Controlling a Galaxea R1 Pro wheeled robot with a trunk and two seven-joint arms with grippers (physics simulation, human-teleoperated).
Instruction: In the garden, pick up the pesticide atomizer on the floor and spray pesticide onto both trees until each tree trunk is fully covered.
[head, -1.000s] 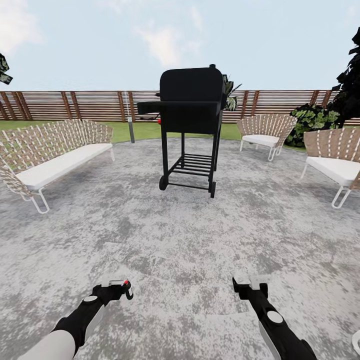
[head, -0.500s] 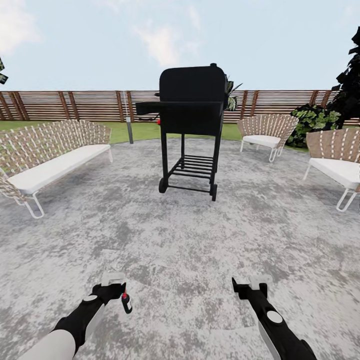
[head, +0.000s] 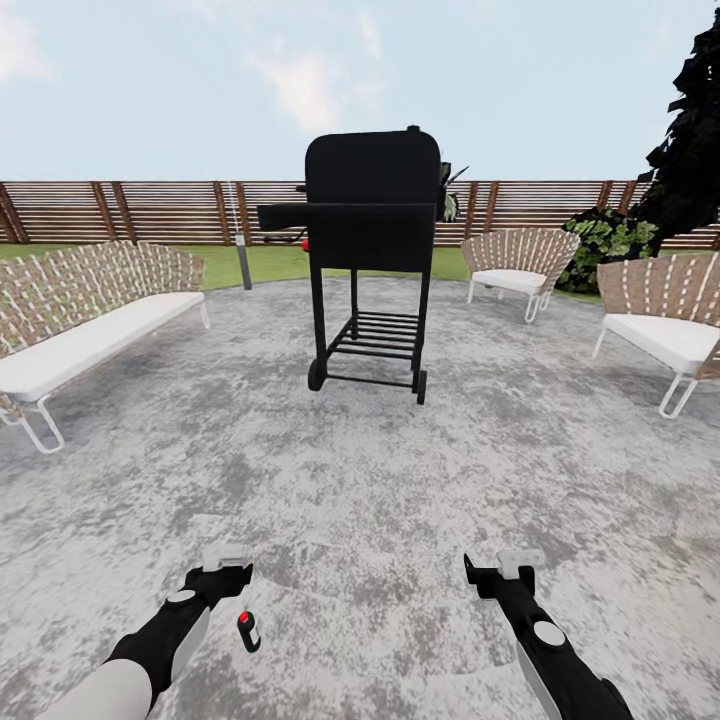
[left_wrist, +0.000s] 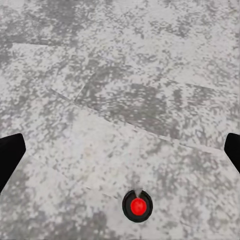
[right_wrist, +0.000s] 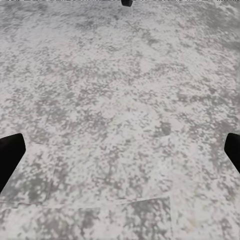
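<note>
Standing upright on the floor, the pesticide atomizer is seen just below the left hand and a little toward the robot's middle, apart from the fingers and not touched by them. From the left wrist view the pesticide atomizer is looked at from above, so its red top is shown as a round dot inside a black ring, between the two dark fingertips at the edges of the picture. The left hand is spread wide and nothing is held in it. The right hand is also spread wide and empty, which is told by its fingertips standing far apart over bare grey paving in the right wrist view.

Well ahead of both hands, a black barbecue grill on wheels is placed on the paving. A woven bench with a white cushion is found far to the side of the left hand, and two woven chairs far to the side of the right hand. Behind them, green lawn and a slatted wooden fence are seen, with dark foliage beyond the right chairs.
</note>
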